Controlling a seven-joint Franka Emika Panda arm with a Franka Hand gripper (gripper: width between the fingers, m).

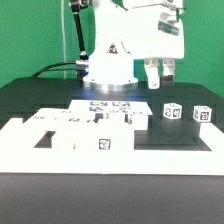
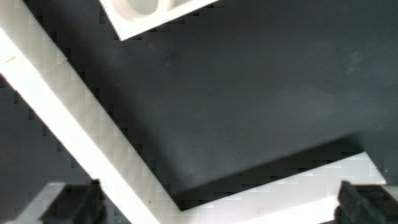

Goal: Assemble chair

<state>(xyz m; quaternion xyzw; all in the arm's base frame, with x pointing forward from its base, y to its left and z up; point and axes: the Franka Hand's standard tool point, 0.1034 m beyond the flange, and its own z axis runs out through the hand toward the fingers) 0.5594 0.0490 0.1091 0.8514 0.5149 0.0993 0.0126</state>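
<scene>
**Chair parts loose on table, gripper open above them**

- The two-finger gripper [image 1: 160, 74] on the white robot arm [image 1: 125, 35] hangs above the black table [image 1: 180, 190]. Its fingers are apart with nothing between them.
- In the wrist view, the dark fingertips [image 2: 63, 205] stand wide, with only table and rail beneath them.
- The chair is unassembled, and its white blocky plastic parts lie spread over the table.
- A white slotted plastic panel [image 1: 45, 135] lies at the exterior view's left.
- A white tagged piece [image 1: 105, 145] lies just beside the panel, toward the front.
- More white pieces [image 1: 130, 116] are bunched in the middle, just in front of the flat white marker board [image 1: 100, 104].
- Two small white tagged blocks [image 1: 168, 110] [image 1: 203, 113] stand at the exterior view's right, apart from each other and below the gripper.
- In the wrist view, a low white border rail [image 2: 71, 110] crosses the dark table and turns a corner.
- A white fragment [image 2: 151, 10] is only partly in frame, and I cannot tell which part it is.
</scene>
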